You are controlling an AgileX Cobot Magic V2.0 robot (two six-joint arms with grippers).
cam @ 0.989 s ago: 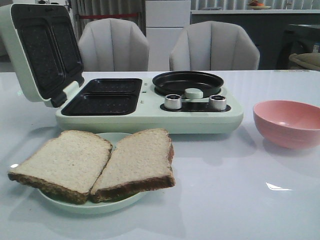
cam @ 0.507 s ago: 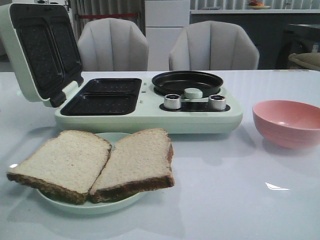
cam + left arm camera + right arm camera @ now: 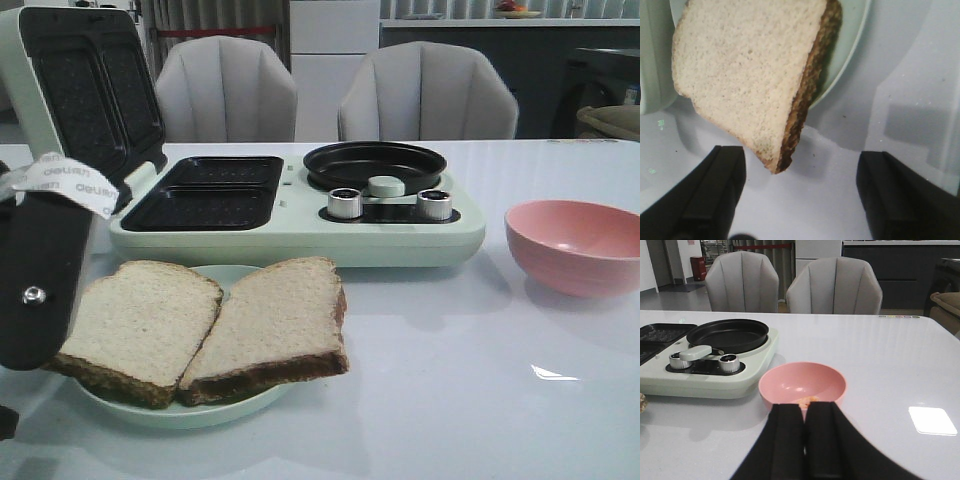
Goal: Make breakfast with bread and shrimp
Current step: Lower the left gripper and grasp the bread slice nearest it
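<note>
While the left hand (image 3: pixel 800 200) is hovering open and empty beside the plate (image 3: pixel 215 410), two bread slices (image 3: pixel 275 325) are lying on it. Beside the pink bowl (image 3: pixel 802 385), the right hand (image 3: pixel 805 440) is sitting closed on the shrimp.

Glossy white table (image 3: pixel 480 400), porous matt bread (image 3: pixel 275 320), shiny metal knobs (image 3: pixel 346 203).

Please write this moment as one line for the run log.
left gripper: open, near left bread slice | right gripper: shut on shrimp, in front of pink bowl | shrimp: in right gripper | bread: on plate
</note>
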